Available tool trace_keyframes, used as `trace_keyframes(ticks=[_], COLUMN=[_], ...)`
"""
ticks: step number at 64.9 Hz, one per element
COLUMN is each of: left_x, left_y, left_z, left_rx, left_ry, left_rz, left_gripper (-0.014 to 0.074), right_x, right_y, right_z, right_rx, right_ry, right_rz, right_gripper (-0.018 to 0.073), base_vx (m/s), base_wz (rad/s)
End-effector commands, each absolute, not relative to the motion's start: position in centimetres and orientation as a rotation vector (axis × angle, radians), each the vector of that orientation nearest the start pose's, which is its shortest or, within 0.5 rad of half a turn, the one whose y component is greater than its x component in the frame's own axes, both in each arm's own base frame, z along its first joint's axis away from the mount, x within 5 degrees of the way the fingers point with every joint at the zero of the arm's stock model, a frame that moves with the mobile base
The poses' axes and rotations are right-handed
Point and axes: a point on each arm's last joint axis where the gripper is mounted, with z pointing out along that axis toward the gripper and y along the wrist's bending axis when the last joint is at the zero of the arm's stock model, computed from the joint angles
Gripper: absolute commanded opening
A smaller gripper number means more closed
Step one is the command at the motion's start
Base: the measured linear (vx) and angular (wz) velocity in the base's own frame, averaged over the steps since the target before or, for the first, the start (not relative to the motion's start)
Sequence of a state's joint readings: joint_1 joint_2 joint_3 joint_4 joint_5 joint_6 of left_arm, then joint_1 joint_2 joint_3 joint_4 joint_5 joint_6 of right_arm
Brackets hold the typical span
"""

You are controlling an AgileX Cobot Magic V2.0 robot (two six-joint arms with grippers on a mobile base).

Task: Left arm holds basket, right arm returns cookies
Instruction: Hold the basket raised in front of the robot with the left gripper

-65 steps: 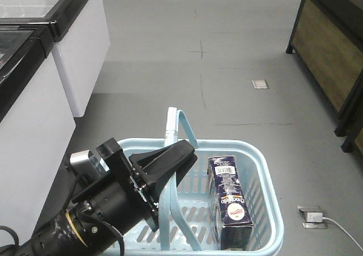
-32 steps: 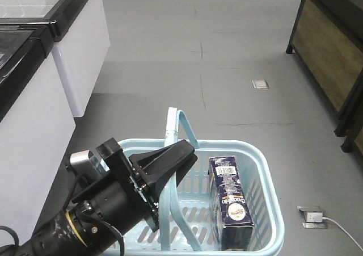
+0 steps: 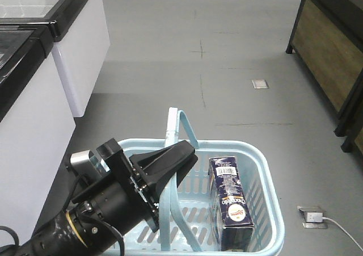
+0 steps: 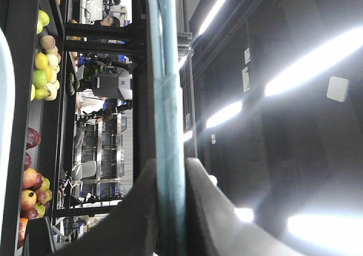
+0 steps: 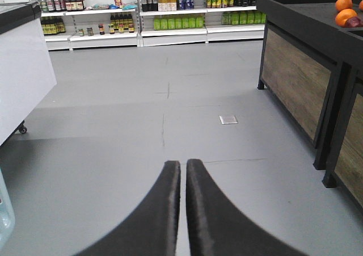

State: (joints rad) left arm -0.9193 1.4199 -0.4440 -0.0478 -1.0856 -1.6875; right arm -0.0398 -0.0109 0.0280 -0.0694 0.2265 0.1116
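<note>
Gripping the hoop handle (image 4: 167,68), the jaws of the left arm (image 3: 113,205) are clenched on it: the left wrist view shows the pale blue bar running straight through between the two fingers (image 4: 142,210), touching both. The front view agrees, with the black tips closed on the handle where it rises over the basket (image 3: 266,176).

Outward from those jaws, the cookies (image 3: 229,202) lie to their right, beyond the handle, inside the basket against its right wall. The carton's long axis runs fore and aft along that wall, at a clear angle to the jaws' own pointing direction. Its barcode end is farther out and its round logo nearer the robot.

The jaws of the right arm are pressed together with nothing between them; their fingers (image 5: 161,210) point out over bare grey floor (image 5: 113,97). A pale blue sliver (image 5: 3,219) at the lower left edge of that view is probably the basket, which would place it below and left of these jaws. The carton itself is not visible there.

Judgement: the right arm is the free one, and the carton sits in the half of the basket on its side. Its jaws would have to part and swing down and left to span the carton's narrow width.

Compared with the earlier frames, no difference is noted: arm, handle, basket and carton occupy the same positions.
</note>
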Motion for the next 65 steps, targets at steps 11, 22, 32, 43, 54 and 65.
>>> trace_keyframes(ticks=[11,22,32,43,54,65], left_x=[15.28,15.28,15.28,15.28,15.28,15.28], left_y=[-19.66,-19.66,-19.66,-19.66,-19.66,-19.66], left_z=[28.66,28.66,28.66,28.66,28.66,28.66], left_rx=[-0.556,-0.556,-0.556,-0.556,-0.556,-0.556], left_ry=[1.221,1.221,1.221,1.221,1.221,1.221], left_rz=[-2.314,-2.314,-2.314,-2.314,-2.314,-2.314], left_gripper=[-0.0003,-0.0003,-0.0003,-0.0003,-0.0003,-0.0003], right_x=[5.60,5.60,5.60,5.60,5.60,5.60], right_y=[-0.38,-0.38,-0.38,-0.38,-0.38,-0.38], right_z=[18.48,18.48,18.48,18.48,18.48,18.48], right_rx=[0.074,0.074,0.074,0.074,0.074,0.074], right_ry=[1.659,1.659,1.659,1.659,1.659,1.659], right_rz=[-0.024,-0.024,-0.024,-0.024,-0.024,-0.024], right_gripper=[-0.0006,-0.0006,-0.0006,-0.0006,-0.0006,-0.0006], base_vx=[0.00,0.00,0.00,0.00,0.00,0.00], base_wz=[0.00,0.00,0.00,0.00,0.00,0.00])
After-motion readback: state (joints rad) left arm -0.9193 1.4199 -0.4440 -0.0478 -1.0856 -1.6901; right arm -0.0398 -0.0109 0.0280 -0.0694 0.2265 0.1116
